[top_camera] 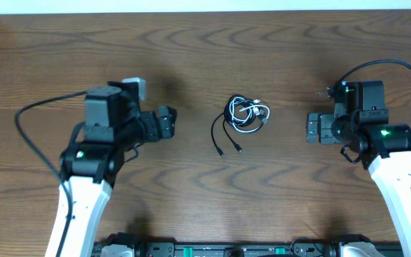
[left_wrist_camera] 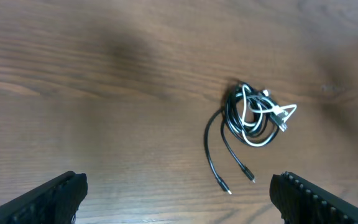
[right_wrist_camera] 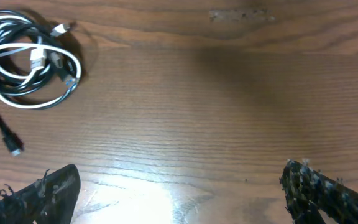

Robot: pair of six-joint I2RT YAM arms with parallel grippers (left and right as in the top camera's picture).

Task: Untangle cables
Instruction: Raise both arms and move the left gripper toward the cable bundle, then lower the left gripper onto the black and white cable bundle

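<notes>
A small tangle of cables (top_camera: 242, 116), black cords coiled with one white cord, lies at the middle of the wooden table. Two black plug ends trail out toward the front. It shows in the left wrist view (left_wrist_camera: 251, 116) and at the top left of the right wrist view (right_wrist_camera: 27, 67). My left gripper (top_camera: 167, 123) is open and empty, left of the tangle and apart from it; its fingers frame wood and the plug ends in its own view (left_wrist_camera: 179, 193). My right gripper (top_camera: 312, 128) is open and empty, right of the tangle and apart from it (right_wrist_camera: 179, 193).
The wooden table (top_camera: 205, 200) fills the view. Thick black wires loop from each arm, one at the left (top_camera: 27, 121) and one at the right (top_camera: 405, 71). The table's far edge runs along the top.
</notes>
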